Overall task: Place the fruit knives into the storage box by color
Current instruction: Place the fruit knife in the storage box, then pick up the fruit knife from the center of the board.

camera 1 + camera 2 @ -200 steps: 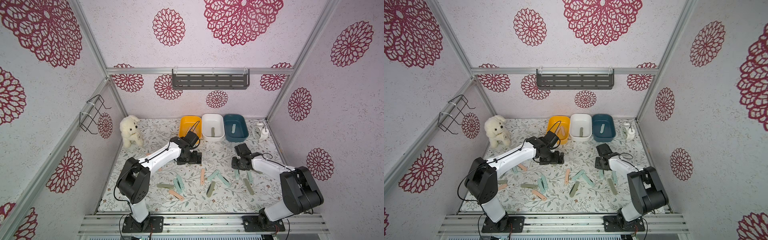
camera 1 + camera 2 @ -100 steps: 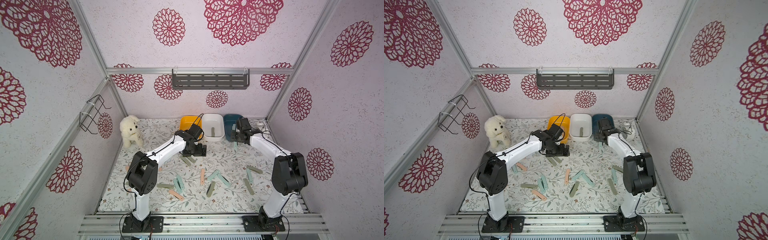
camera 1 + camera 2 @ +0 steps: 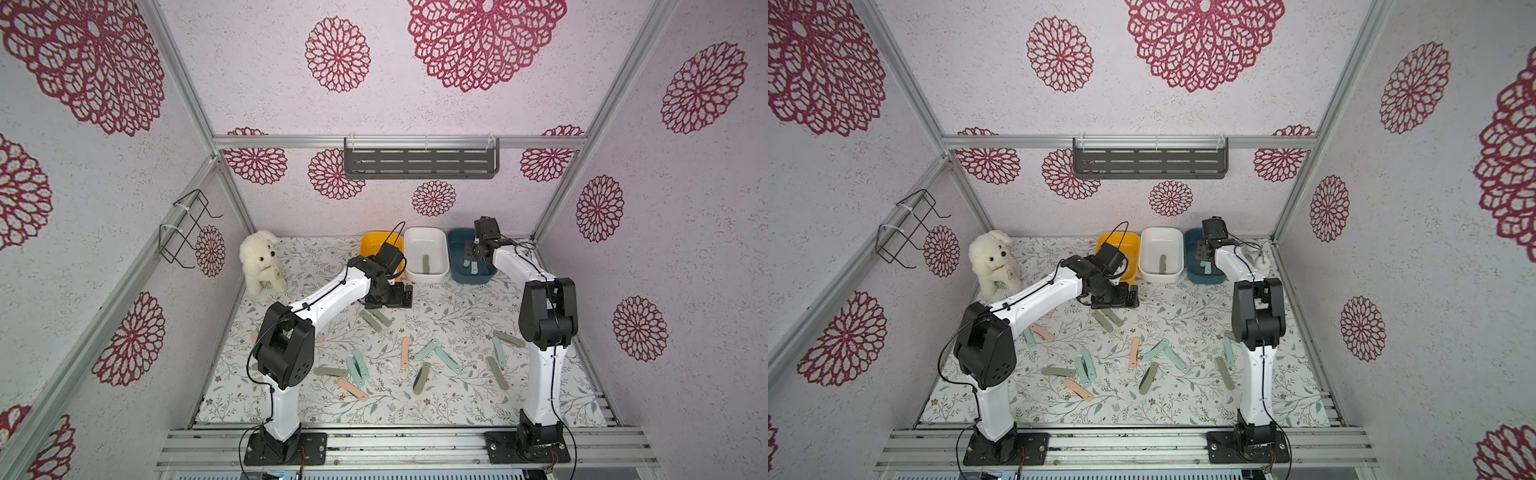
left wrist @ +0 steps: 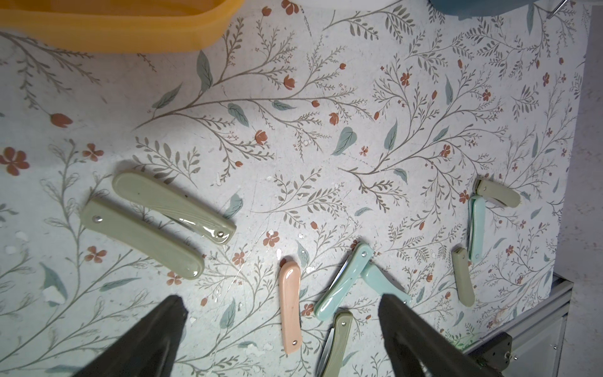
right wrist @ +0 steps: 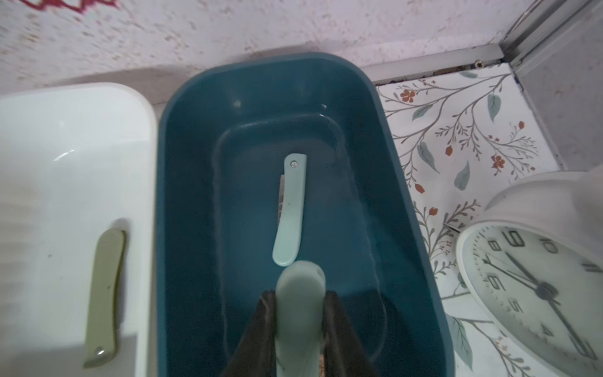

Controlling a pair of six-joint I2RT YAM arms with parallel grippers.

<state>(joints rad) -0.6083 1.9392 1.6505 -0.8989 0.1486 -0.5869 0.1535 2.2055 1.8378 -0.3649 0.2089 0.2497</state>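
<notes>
Your right fingers [image 5: 261,329] are clamped on a mint knife [image 5: 300,284] over the dark teal tub [image 3: 476,277], right of centre in a top view; released tilted, it may strike the rim and bounce out. Your left fingers [image 4: 156,333] stand wide apart near two olive knives [image 4: 143,241] lying just beside each other on the surface [image 4: 326,98], so closing there could catch both.

Twin overviews (right wrist above teal tub [image 5: 192,212])

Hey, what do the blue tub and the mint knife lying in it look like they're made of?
Blue tub: probably moulded plastic, satin finish; smooth one-piece rounded walls, faint sheen. Mint knife: handle looks like smooth plastic; the silver rivet and thin folded blade edge look like metal.
</notes>
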